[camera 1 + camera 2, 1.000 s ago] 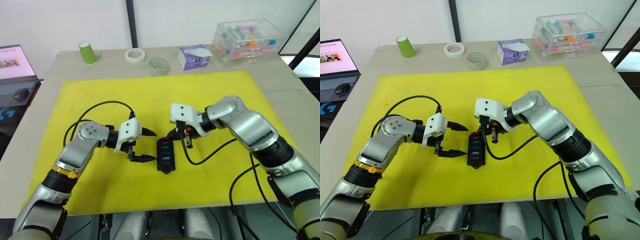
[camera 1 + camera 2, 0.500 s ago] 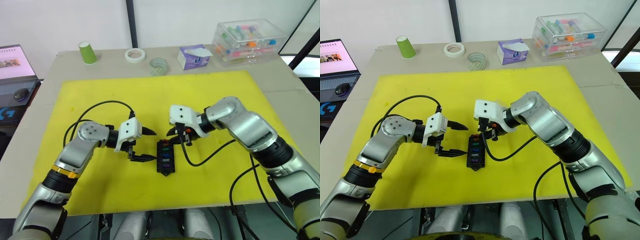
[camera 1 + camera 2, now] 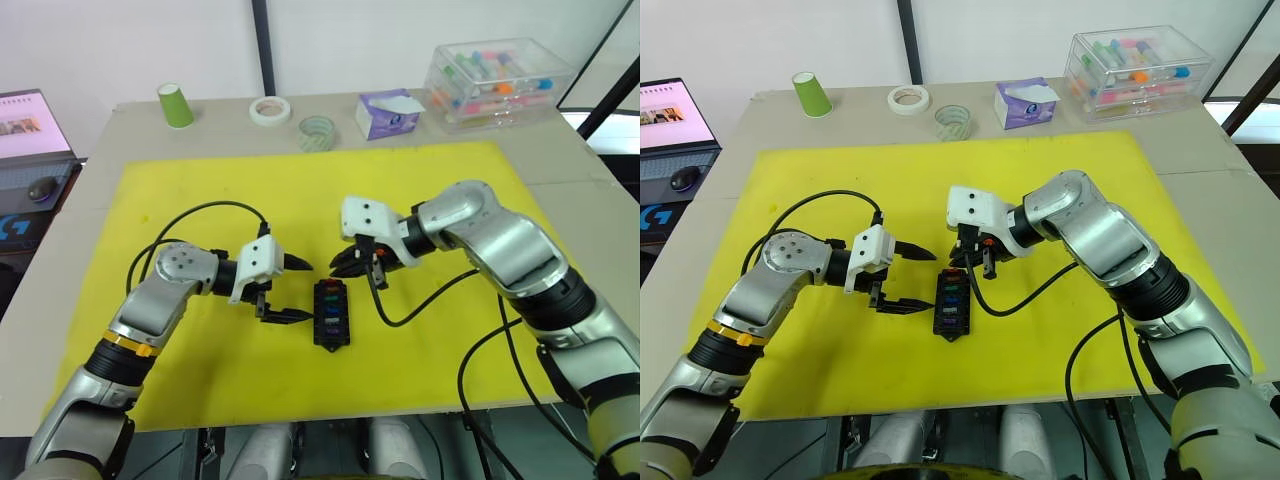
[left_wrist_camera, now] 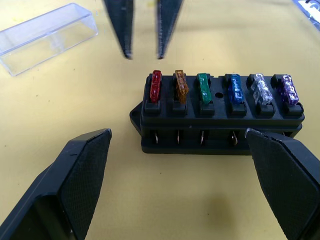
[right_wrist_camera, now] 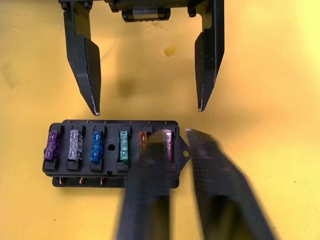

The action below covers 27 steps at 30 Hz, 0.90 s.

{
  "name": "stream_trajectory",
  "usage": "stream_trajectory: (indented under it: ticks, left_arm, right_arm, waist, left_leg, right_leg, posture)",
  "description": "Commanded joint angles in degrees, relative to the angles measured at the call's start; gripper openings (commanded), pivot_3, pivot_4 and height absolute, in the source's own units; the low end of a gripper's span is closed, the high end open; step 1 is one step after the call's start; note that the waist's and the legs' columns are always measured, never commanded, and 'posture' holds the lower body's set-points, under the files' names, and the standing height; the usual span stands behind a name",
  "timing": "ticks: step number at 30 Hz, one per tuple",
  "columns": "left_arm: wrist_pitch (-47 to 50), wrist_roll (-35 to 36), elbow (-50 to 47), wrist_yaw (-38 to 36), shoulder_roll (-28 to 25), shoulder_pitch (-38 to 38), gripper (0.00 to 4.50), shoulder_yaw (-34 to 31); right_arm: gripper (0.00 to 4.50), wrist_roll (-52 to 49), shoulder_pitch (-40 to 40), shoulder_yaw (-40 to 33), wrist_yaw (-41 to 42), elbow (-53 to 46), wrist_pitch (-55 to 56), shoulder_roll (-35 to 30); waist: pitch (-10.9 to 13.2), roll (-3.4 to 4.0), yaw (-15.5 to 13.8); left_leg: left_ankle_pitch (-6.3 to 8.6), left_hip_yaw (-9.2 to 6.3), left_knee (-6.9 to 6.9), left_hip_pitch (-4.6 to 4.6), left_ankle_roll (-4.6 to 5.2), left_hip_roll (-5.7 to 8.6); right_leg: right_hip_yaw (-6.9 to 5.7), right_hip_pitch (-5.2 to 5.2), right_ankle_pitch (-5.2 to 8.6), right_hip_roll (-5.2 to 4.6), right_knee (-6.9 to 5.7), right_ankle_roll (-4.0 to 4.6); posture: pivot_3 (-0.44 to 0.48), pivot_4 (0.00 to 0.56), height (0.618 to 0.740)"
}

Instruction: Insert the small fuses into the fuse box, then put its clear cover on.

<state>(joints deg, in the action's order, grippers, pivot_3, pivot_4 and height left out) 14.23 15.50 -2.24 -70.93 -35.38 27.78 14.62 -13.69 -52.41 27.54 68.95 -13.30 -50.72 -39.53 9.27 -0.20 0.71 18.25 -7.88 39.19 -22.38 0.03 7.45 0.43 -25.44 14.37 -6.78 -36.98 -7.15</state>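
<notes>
The black fuse box [image 3: 331,313] lies on the yellow mat [image 3: 200,190] between my two grippers. A row of small fuses [image 4: 202,89] stands in its slots: red, orange, green, blue, clear and purple. My left gripper [image 3: 302,291] is open just left of the box, with its fingers wider apart than the box. My right gripper [image 3: 360,268] hovers above the box's far end by the red fuse [image 5: 167,141]. Its fingers [image 4: 126,30] are a narrow gap apart and hold nothing. The clear cover [image 4: 47,36] lies on the mat beyond the box, near the right gripper.
Along the table's back edge stand a green cup [image 3: 175,105], two tape rolls [image 3: 270,110], a purple tissue box [image 3: 388,113] and a big clear case of coloured tubes [image 3: 497,78]. A laptop [image 3: 30,140] sits at the far left. Black cables loop beside each arm.
My right gripper has lifted off the box's far end and drawn slightly back and right. The left gripper and the fuse box have stayed put.
</notes>
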Motion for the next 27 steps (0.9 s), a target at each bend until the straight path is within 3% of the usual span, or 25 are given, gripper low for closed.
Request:
stream_trajectory:
  ticks: [1, 19, 27]
  left_arm:
    - [-0.90, 0.20, -0.39, -0.07, -0.09, 0.41, 4.50, -1.06]
    - [-0.55, 0.42, -1.38, 0.35, -0.53, -0.45, 4.50, -1.51]
    - [0.22, 1.28, -2.80, 0.29, -1.31, -1.11, 4.50, -2.42]
  right_arm:
    - [0.04, -0.35, 0.47, -1.55, -0.77, -1.28, 1.57, 0.56]
    - [0.04, 4.25, 5.41, 2.22, -1.06, 4.42, 7.82, 0.24]
    - [0.04, 0.93, 3.60, -1.81, 0.01, 0.86, 5.15, 0.86]
  waist:
    - [0.00, 0.00, 0.00]
    - [-0.01, -0.01, 0.03]
    - [-0.01, -0.01, 0.03]
  left_leg:
    - [0.00, 0.00, 0.00, 0.00, 0.00, 0.00]
    - [0.00, 0.00, 0.00, 0.00, 0.00, 0.00]
    - [0.00, 0.00, 0.01, 0.00, 0.00, 0.00]
  right_leg:
    - [0.00, 0.00, 0.00, 0.00, 0.00, 0.00]
    - [0.00, 0.00, 0.00, 0.01, 0.00, 0.00]
    - [0.00, 0.00, 0.00, 0.00, 0.00, 0.00]
  posture:
    - [0.000, 0.150, 0.740]
    - [0.000, 0.150, 0.740]
    - [0.000, 0.150, 0.740]
